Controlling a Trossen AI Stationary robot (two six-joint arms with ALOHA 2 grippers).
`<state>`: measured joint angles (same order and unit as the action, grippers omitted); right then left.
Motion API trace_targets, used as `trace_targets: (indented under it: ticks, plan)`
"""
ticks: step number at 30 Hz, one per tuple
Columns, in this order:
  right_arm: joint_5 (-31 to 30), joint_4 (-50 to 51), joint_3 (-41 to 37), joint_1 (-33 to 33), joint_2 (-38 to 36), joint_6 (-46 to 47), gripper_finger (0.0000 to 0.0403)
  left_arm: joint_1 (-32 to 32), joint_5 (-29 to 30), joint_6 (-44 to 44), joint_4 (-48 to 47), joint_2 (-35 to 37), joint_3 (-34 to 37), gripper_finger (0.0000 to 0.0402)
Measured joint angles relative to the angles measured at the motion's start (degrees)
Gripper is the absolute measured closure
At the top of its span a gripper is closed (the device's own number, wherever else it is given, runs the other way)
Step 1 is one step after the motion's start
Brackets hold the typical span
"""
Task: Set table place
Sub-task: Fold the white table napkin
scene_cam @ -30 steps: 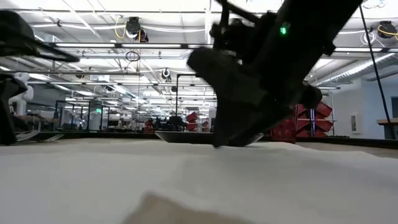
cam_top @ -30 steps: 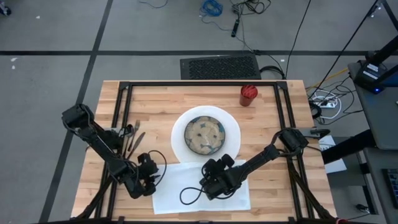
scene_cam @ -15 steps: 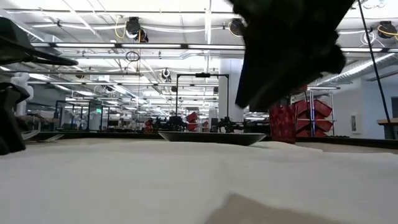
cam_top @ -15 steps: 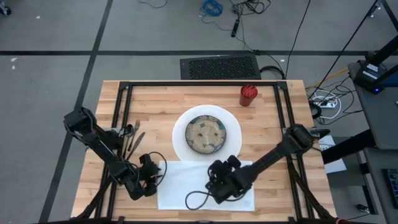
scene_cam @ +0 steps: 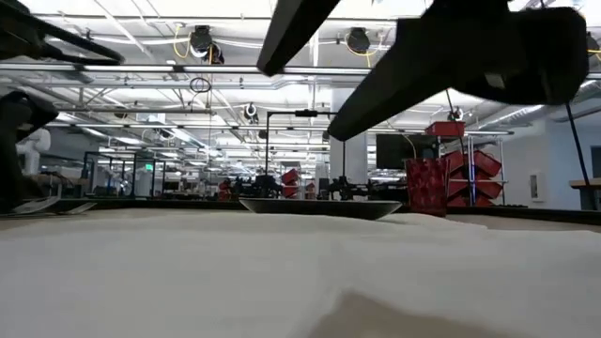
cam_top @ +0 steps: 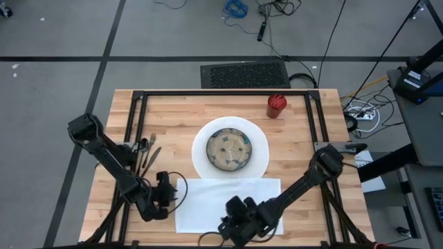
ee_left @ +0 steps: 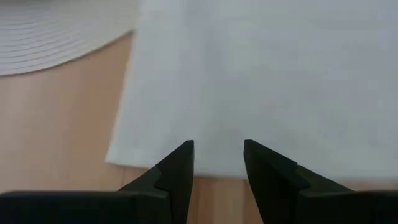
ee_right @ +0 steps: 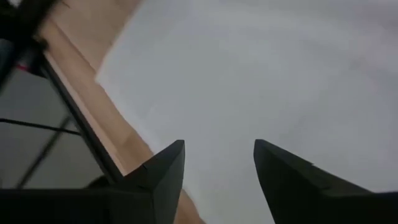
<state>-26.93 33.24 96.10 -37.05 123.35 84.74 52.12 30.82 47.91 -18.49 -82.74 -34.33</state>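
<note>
A white napkin [cam_top: 225,204] lies flat on the wooden table [cam_top: 304,173], near its near edge. Behind it a patterned bowl [cam_top: 230,149] sits on a round white placemat [cam_top: 201,149]. My left gripper [cam_top: 172,198] is open at the napkin's left edge [ee_left: 124,124], its fingertips just over that edge; I cannot tell whether they touch it. My right gripper [cam_top: 235,225] is open above the napkin's near part [ee_right: 280,74]. In the low view it [scene_cam: 300,94] hangs clear of the cloth [scene_cam: 282,272].
A fork and a knife [cam_top: 147,153] lie at the table's left side, beside my left arm. A red cup [cam_top: 276,105] stands at the far right. The black frame tube [ee_right: 74,124] runs along the table's near edge, close to my right gripper.
My right gripper has gone toward the table's near edge and has risen off the napkin. The napkin, skewed a second ago, has been spread out and now lies square and flat.
</note>
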Motion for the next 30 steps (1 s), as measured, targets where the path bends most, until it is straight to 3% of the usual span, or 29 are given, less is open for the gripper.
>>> trace_targets:
  ticks: [6, 9, 14, 23, 30]
  plan:
    - [7.8, 17.4, 19.8, 1.5, 8.7, 2.1, 0.0231, -0.2, -6.2, -8.5, -2.9, 4.4, 0.0, 0.0274]
    - [11.5, 24.2, 28.9, 2.3, 13.8, 7.8, 0.0232, -1.2, -11.9, -14.5, 0.0, 5.2, 0.0, 0.0274]
    - [16.7, 29.5, 38.7, 3.7, 20.2, 15.7, 0.0232, -2.5, -13.6, -24.5, 5.4, 5.2, 0.0, 0.0274]
    - [24.6, 37.6, 38.2, 5.4, 21.5, 23.1, 0.0232, -6.6, -17.0, -28.0, 6.1, 5.2, 0.0, 0.0274]
    - [25.7, 34.1, 38.2, 5.8, 22.8, 25.0, 0.0232, -7.7, -17.1, -30.5, 5.8, 5.2, 0.0, 0.0274]
